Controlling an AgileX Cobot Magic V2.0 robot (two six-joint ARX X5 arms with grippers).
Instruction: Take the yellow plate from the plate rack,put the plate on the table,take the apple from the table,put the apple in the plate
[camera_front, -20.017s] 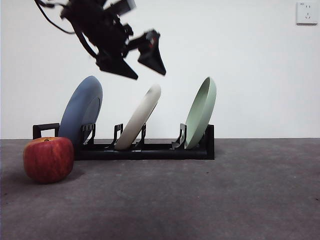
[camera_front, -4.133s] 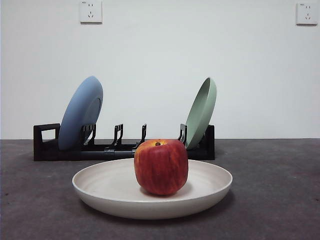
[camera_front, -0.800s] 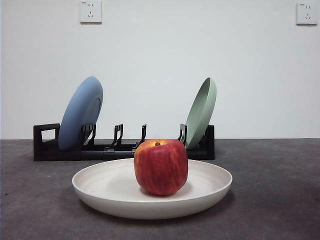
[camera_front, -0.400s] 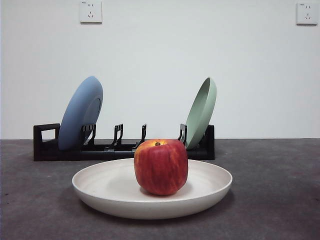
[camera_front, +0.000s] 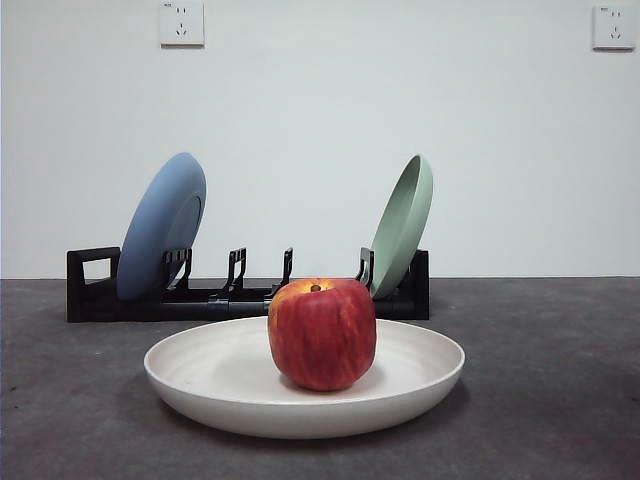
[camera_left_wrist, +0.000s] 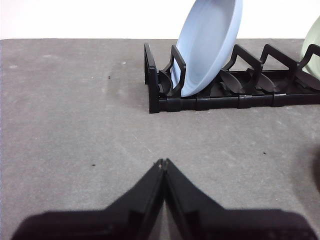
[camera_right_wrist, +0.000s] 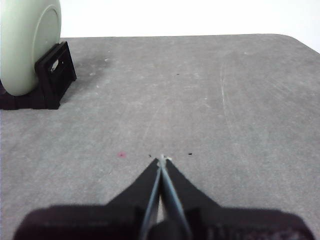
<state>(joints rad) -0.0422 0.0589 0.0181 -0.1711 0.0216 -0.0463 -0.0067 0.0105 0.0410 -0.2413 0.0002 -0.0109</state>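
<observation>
The apple (camera_front: 322, 334) stands upright in the middle of the yellow plate (camera_front: 200, 385), with its stem on top. The plate lies flat on the table (camera_front: 540, 390), in front of the rack (camera_front: 92, 298) and apart from it.

The rack stands further back, near the white wall (camera_front: 300, 120). A blue plate (camera_front: 160, 228) leans in the slot next to the loop handle, and a green plate (camera_front: 403, 226) leans in the slot at the other end. The slots between them hold nothing. Two sockets (camera_front: 181, 22) are high on the wall.

No arm appears in the front view. The left gripper (camera_left_wrist: 163, 162) is above bare table, well apart from the handle end of the rack; its jaws are pressed together with no gap and they hold nothing. In the left wrist view the blue plate (camera_left_wrist: 207, 45) stands in the rack (camera_left_wrist: 200, 100), and a pale edge at the border of this view is probably the green plate, but too little of it shows to be sure.

The right gripper (camera_right_wrist: 162, 159) also has its jaws closed tip to tip, with nothing between them. It is over bare table (camera_right_wrist: 225, 100), away from the rack end (camera_right_wrist: 52, 75) where the green plate (camera_right_wrist: 27, 45) stands. A small red spot (camera_right_wrist: 120, 154) is on the table just beside its tips.
</observation>
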